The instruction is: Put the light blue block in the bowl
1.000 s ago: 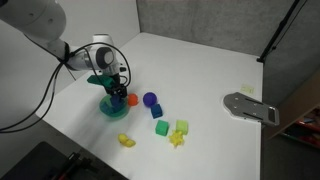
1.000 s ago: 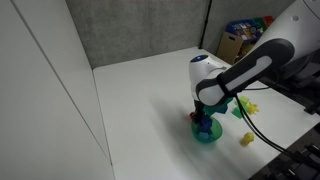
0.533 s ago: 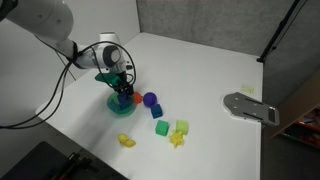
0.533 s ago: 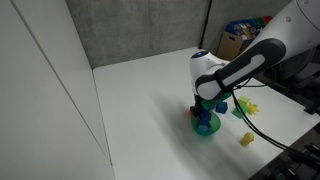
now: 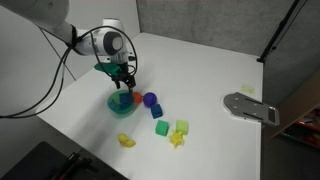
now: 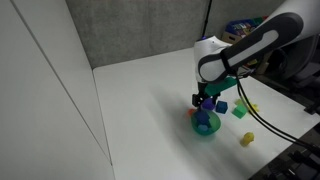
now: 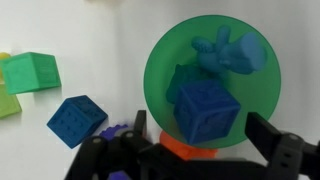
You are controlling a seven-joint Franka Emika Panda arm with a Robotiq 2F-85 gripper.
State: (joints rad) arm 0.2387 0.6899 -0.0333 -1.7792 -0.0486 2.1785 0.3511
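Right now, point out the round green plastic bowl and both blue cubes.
Round green plastic bowl [image 7: 162, 80]: wrist view, left inner wall.
Blue cube inside bowl [image 7: 207, 112]: wrist view, facing side.
Blue cube outside bowl [image 7: 75, 120]: wrist view, top face.

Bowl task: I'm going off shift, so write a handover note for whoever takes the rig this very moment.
Claw: open, empty, above the bowl.
Light blue block: lying inside the bowl, next to a pale blue jack-shaped toy.
Done: the block is placed and released.
Left: probably only lifting the arm clear. The darker blue block lies on the table outside the bowl; leave it.
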